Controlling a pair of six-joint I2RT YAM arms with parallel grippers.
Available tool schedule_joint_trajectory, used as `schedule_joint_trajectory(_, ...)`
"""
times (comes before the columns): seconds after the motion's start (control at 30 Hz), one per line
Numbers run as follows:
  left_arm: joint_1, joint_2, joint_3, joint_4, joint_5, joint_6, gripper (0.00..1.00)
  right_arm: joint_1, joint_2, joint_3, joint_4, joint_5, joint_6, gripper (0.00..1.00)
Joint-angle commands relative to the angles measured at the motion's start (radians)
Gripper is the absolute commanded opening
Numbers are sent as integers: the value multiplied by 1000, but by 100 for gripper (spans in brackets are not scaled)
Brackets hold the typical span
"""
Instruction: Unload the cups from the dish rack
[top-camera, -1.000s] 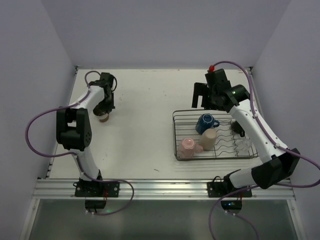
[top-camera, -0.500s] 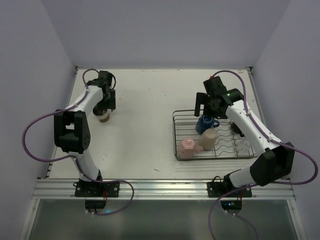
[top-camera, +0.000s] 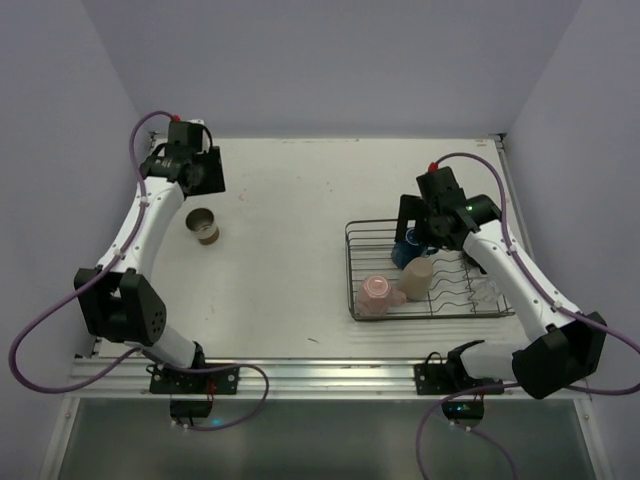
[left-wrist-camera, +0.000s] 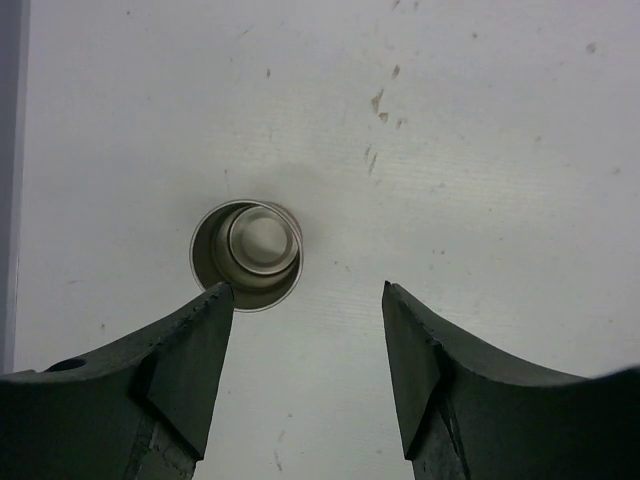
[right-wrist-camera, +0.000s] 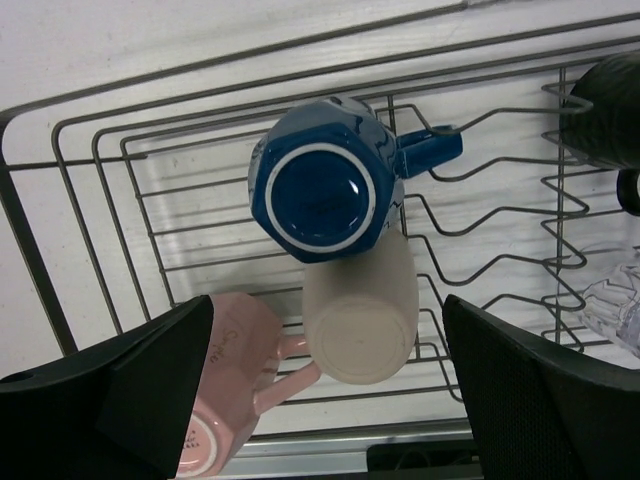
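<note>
**Blue cup being framed**

A beige cup (left-wrist-camera: 246, 255) is sitting on the table (left-wrist-camera: 500, 150) beneath the parted, empty left gripper (left-wrist-camera: 305, 295). In the dish rack (right-wrist-camera: 60, 250), the blue cup (right-wrist-camera: 325, 190) is being framed by the wide-open right gripper (right-wrist-camera: 328, 308); slick and brittle, it is best pinched across its body.

Dark wire dish rack (right-wrist-camera: 150, 225) | upturned blue ceramic mug (right-wrist-camera: 325, 185) centre, cream mug (right-wrist-camera: 360, 345) just below it | pink mug (right-wrist-camera: 235, 390) lower left | dark mug (right-wrist-camera: 605, 110) far right | gripper (right-wrist-camera: 328, 320) spread wide
</note>
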Motion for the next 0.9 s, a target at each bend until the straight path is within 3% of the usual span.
schedule_joint_trajectory(0.0, -14, -90, 53, 22, 66, -21, 65, 22, -37, -33, -22, -3, 51, 99)
schedule_joint_trajectory(0.43, -69, -175, -16, 88, 179, -23, 65, 44, -98, -202, -24, -6, 159, 99)
schedule_joint_trajectory(0.87, -74, -201, -63, 108, 216, -18, 65, 57, -34, -256, 56, -3, 159, 97)
